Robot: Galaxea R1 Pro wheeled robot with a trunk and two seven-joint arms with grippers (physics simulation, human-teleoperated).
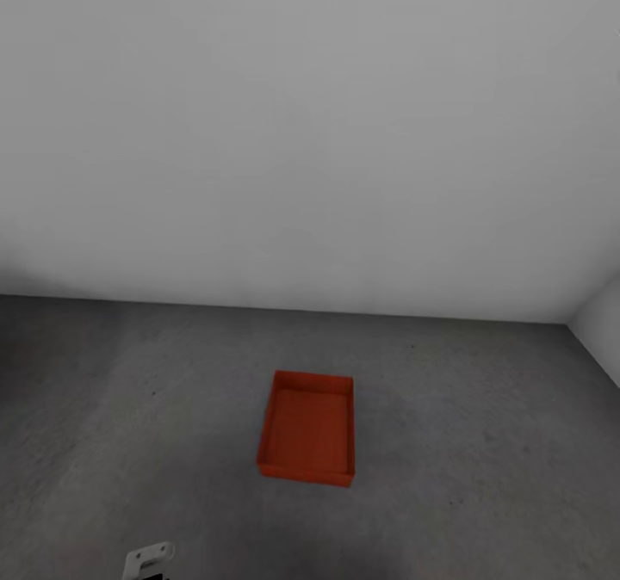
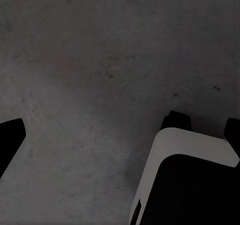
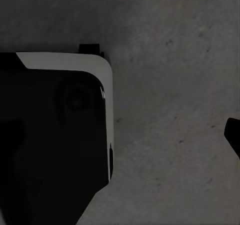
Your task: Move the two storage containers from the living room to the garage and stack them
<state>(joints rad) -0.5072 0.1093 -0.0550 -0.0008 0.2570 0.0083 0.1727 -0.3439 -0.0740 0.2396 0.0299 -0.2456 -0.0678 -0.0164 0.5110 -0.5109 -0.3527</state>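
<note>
Nearest to us in the head view, a small white and black piece of our own body (image 1: 149, 560) pokes up at the lower edge, short of the storage container and off to its left. We cannot tell which part it is.

Beyond it, one storage container (image 1: 307, 428) sits flat on the dark grey floor (image 1: 482, 442) of the garage, open side up, with nothing inside it. Nothing is stacked on it, and nothing touches it.

Past the container the floor runs on to a plain grey-white wall (image 1: 310, 132); a second wall (image 1: 598, 335) meets it at a corner to the container's right.

Both wrist views look down on bare mottled concrete beside our white-edged black base (image 2: 190, 180). A dark finger tip (image 2: 10, 140) shows in the left wrist view and another (image 3: 233, 135) in the right. We cannot tell how far either gripper is spread, and we see nothing held in either.
</note>
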